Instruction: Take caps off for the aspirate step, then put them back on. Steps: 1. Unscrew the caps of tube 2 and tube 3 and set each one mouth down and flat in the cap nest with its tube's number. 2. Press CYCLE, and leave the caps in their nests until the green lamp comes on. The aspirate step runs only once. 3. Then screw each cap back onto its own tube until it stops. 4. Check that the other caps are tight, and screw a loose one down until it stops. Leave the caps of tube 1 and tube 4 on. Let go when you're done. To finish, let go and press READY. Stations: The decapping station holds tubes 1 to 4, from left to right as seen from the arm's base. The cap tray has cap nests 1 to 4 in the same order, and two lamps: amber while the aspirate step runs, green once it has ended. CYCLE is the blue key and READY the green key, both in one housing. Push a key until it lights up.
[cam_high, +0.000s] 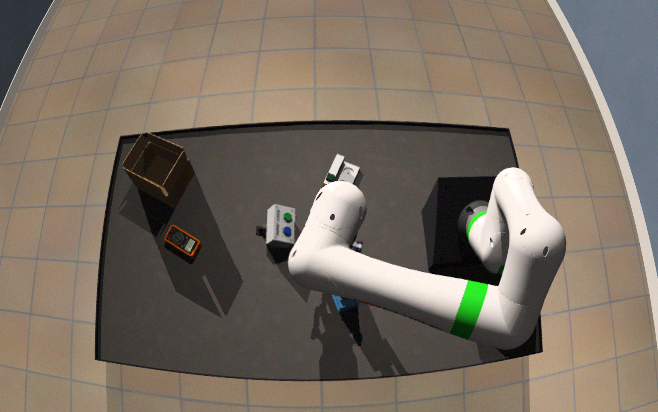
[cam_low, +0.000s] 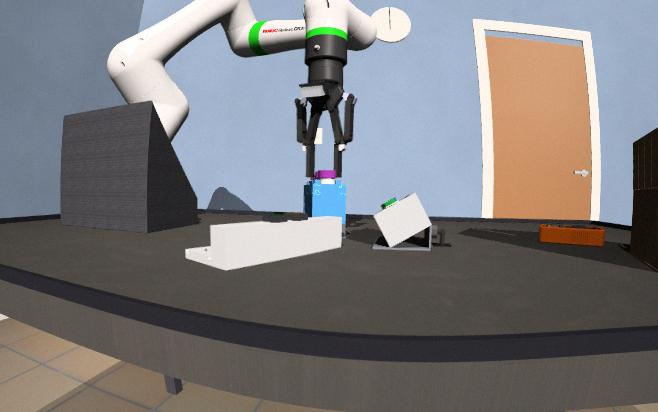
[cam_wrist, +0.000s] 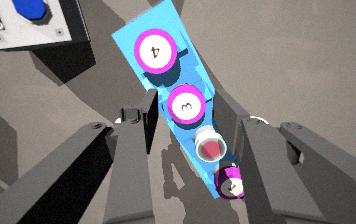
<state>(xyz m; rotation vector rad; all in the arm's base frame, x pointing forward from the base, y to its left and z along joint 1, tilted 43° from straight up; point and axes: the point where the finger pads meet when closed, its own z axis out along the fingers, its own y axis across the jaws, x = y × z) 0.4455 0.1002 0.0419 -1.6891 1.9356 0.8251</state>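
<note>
The gripper (cam_wrist: 192, 131) hangs straight down over the blue station (cam_wrist: 176, 42), partly spread and holding nothing, its two fingers standing on either side of the tube row. In the wrist view, cap 3 (cam_wrist: 185, 106) lies between them toward their tips, still on its tube, which fits a line-up for unscrewing it. From the exterior view the fingertips reach down about level with the magenta cap (cam_low: 325, 174), but whether a pad touches it cannot be told.

Tube 2 (cam_wrist: 210, 149) is already bare: its white rim is open and red liquid shows inside. Where its cap now sits I cannot tell; the tray's nests face away from the exterior camera and the arm (cam_high: 400, 280) covers them from above. Cap 4 (cam_wrist: 155, 52) and cap 1 (cam_wrist: 229, 183) are on, as the task wants.

The caps stand close together, so the fingers have little room between neighbours; closing off-centre could, I judge, nudge cap 4 or the open tube 2.

Further out, the white tray (cam_low: 270, 241) lies on the desk (cam_low: 450, 290) in front of the station. The key box (cam_high: 280, 225) stands beside it with its green key (cam_high: 287, 216) and blue key (cam_high: 287, 231), neither visibly lit. A cardboard box (cam_high: 158, 167) and an orange meter (cam_high: 182, 240) sit well apart, out of the way.
</note>
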